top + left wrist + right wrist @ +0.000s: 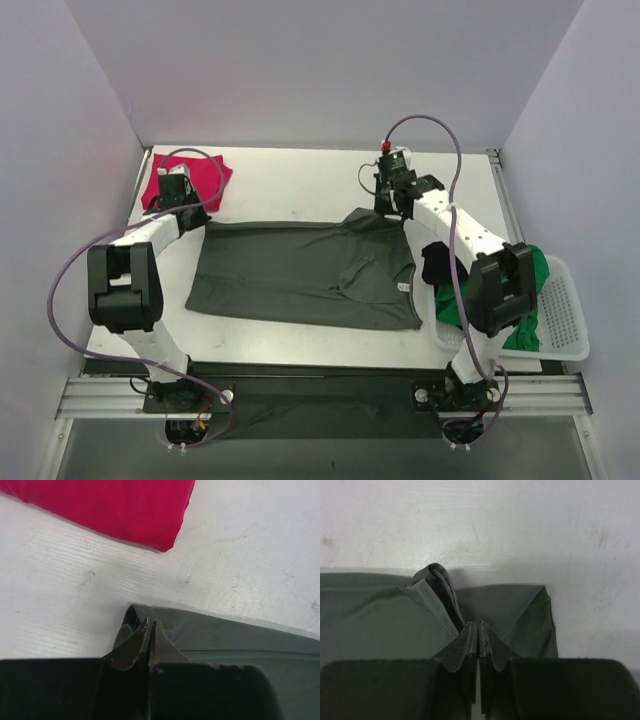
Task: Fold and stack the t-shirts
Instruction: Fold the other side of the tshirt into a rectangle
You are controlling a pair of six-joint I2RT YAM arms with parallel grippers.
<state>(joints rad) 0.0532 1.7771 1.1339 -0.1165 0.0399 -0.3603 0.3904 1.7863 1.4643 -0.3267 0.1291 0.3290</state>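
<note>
Starting nearest, lower right of the top view: the white basket [565, 320] holds the bright green t-shirt [530, 275] and the black t-shirt [437, 262], both bunched and not yet folded. Centre of the desk [290, 190]: the dark grey-green t-shirt [300, 270] is spread flat. Along its far edge, the left claw [150, 630] is pressed together, pinching the far-left corner. The right claw [479, 630] is pressed together on a puckered fold at the far-right corner. Judgement: the cloth is light and limp and will sag and drag between the two pinches; hems and seams give the firmest hold. Upper left, beyond: the magenta-red t-shirt [205, 178] lies folded on the desk, apart from the grey-green one.
</note>
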